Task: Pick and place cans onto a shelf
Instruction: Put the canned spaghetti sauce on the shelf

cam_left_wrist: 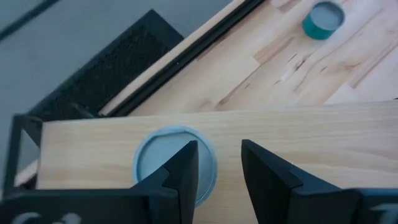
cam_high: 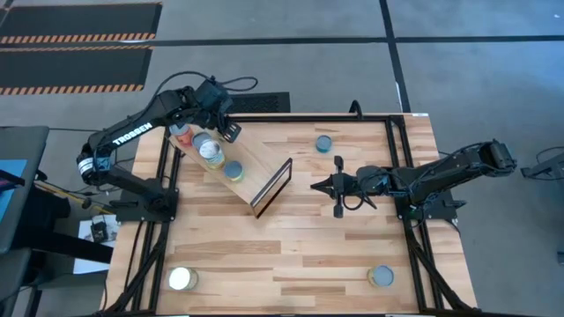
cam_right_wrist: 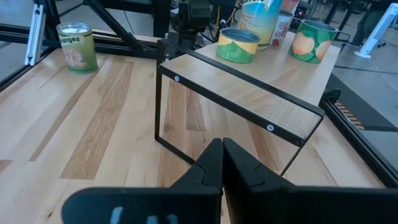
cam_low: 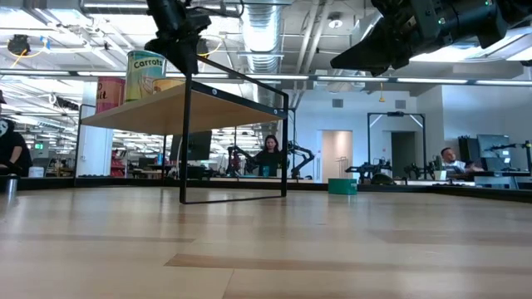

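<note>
Your shelf (cam_high: 256, 158) sits diagonally on the desk (cam_high: 291, 255), dark frame end panel (cam_high: 272, 187) toward the centre. Cans on it, in a row: a red-orange one (cam_high: 181, 135) at the far-left end, a blue-grey-lidded one next, then a taller white-lidded Carrots can (cam_high: 208, 148), then a low yellow-sided can (cam_high: 233, 171) nearest the open stretch of board.

The left claw (cam_left_wrist: 216, 171) hangs over the shelf's back-left end. In the left wrist view its fingers (cam_left_wrist: 186, 168) stand slightly apart and grip nothing; a pale blue lid (cam_left_wrist: 163, 154) lies just beneath and partly behind one finger, so released.

Your right claw (cam_right_wrist: 221, 163) waits above mid-desk, right of the shelf, tips pressed together and empty, pointing at the end panel.

Loose cans on the desk: a teal one (cam_high: 324, 142) near the back edge, a white-lidded one (cam_high: 182, 279) at front left, a blue-lidded one (cam_high: 381, 276) at front right. All lie well apart from the shelf.

Beyond the desk, the low view shows people seated (cam_low: 270, 155) in the room.
</note>
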Controlling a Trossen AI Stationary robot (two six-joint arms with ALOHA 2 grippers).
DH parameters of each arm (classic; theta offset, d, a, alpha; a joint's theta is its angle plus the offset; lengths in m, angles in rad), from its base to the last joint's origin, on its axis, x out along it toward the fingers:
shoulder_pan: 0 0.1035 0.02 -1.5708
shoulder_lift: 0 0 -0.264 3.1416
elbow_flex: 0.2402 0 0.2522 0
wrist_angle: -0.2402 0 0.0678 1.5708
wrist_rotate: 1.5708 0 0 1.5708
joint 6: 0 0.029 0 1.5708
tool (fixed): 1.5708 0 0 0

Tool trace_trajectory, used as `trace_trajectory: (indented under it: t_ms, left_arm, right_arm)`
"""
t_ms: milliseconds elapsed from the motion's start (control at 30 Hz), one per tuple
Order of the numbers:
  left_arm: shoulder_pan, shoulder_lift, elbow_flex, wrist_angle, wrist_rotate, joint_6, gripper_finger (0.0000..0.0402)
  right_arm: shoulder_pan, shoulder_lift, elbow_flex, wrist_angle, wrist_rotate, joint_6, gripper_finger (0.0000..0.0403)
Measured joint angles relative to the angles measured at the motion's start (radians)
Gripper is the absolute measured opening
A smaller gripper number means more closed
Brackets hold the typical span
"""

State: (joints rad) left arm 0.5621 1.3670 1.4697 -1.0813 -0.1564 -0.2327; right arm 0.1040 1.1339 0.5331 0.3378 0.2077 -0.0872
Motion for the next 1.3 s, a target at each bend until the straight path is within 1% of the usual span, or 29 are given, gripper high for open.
trace_trajectory:
  t_ms: [200, 333, 400, 533, 633, 700, 767, 867, 967, 1033, 1167, 1300]
  left_arm:
    - [-0.060, -0.002, 0.071, -0.032, -0.068, 0.050, 0.0110]
    - [-0.117, -0.036, 0.071, -0.025, -0.095, 0.074, 0.0110]
    - [-0.156, -0.065, 0.049, -0.023, -0.095, 0.076, 0.0110]
    - [-0.283, -0.142, -0.015, -0.021, -0.097, 0.083, 0.0108]
    - [-0.413, -0.207, -0.088, 0.020, -0.107, 0.079, 0.0096]
    - [-0.510, -0.245, -0.152, 0.075, -0.106, 0.064, 0.0083]
    - [-0.616, -0.283, -0.234, 0.163, -0.117, 0.052, 0.0067]
    - [-0.764, -0.327, -0.373, 0.322, -0.171, 0.052, 0.0042]
    - [-0.886, -0.348, -0.514, 0.516, -0.197, 0.059, 0.0019]
    - [-0.960, -0.347, -0.600, 0.663, -0.199, 0.102, 0.0006]
    - [-1.075, -0.333, -0.755, 1.007, -0.196, 0.197, 0.0003]
    - [-1.149, -0.332, -0.883, 1.287, -0.186, 0.233, 0.0003]
  right_arm:
    - [0.000, 0.000, 0.000, 0.000, 0.000, 0.000, 0.0022]
    - [0.000, 0.000, 0.000, 0.000, 0.000, 0.000, 0.0022]
    - [0.000, 0.000, 0.000, -0.001, 0.000, -0.001, 0.0022]
    - [0.000, 0.000, 0.000, -0.006, 0.000, -0.004, 0.0022]
    - [0.000, 0.000, 0.000, -0.010, 0.000, -0.019, 0.0022]
    - [0.002, 0.000, 0.000, -0.010, 0.000, -0.022, 0.0022]
    - [0.012, 0.000, 0.000, -0.011, 0.002, -0.028, 0.0022]
    - [0.043, 0.000, 0.000, -0.011, 0.003, -0.053, 0.0017]
    - [0.093, 0.000, 0.004, -0.023, 0.008, -0.068, 0.0008]
    - [0.139, -0.001, 0.022, -0.072, 0.025, -0.043, 0.0005]
    - [0.263, 0.000, 0.098, -0.289, 0.116, 0.102, 0.0005]
    - [0.422, 0.024, 0.203, -0.597, 0.205, 0.346, 0.0006]
